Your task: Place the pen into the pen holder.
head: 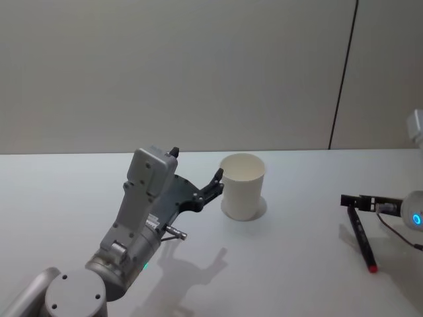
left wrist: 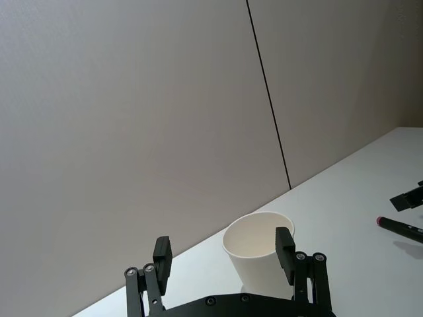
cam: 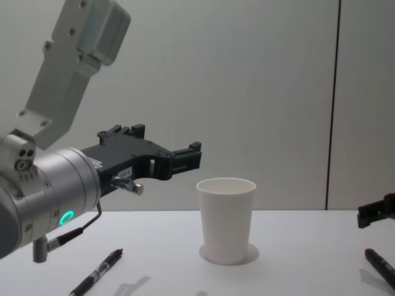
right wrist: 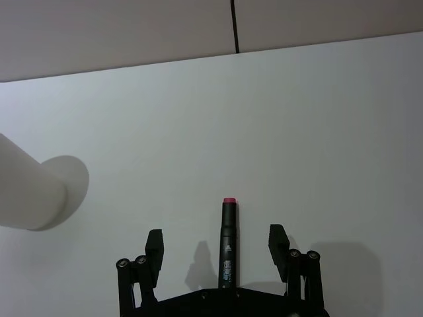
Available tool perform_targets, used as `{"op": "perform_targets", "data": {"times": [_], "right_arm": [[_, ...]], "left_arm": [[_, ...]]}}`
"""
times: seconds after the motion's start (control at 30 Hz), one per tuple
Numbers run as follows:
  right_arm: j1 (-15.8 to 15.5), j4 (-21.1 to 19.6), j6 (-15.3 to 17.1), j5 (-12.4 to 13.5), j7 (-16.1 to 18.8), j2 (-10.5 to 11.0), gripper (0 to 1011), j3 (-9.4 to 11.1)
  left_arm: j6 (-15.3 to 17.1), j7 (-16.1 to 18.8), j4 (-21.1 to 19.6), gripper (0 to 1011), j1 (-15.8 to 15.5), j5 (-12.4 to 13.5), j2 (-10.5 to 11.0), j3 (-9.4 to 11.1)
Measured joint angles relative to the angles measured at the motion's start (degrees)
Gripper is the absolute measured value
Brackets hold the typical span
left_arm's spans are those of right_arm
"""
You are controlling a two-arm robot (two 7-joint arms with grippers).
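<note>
Hovering right of the pen holder (head: 242, 185), the right gripper (right wrist: 216, 236) is spreading its fingers wide, straddling the pen (right wrist: 229, 244) that is lying on the table (head: 297, 264) well apart from the holder, seemingly lining up to close across the barrel. The left gripper (left wrist: 223, 249) is waiting just left of the holder near rim height, fingers also gaping wide and gripping nothing, perhaps readying to steady it. A second pen (cam: 97, 273) is lying farther left.

Nothing legible here: the pen (right wrist: 229, 241) carries small pale print on its black barrel, but the letters are too tiny to read.
</note>
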Motion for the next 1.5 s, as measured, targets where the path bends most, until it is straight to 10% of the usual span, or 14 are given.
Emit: {"op": "perform_targets", "data": {"times": [1.5], "right_arm": [[3.75,6.75,1.49,-7.98,7.59,-0.20,1002,-1.50]], "left_arm": [[0.00,0.00,0.00,1003,0.00,0.00,0.00,0.00]]}}
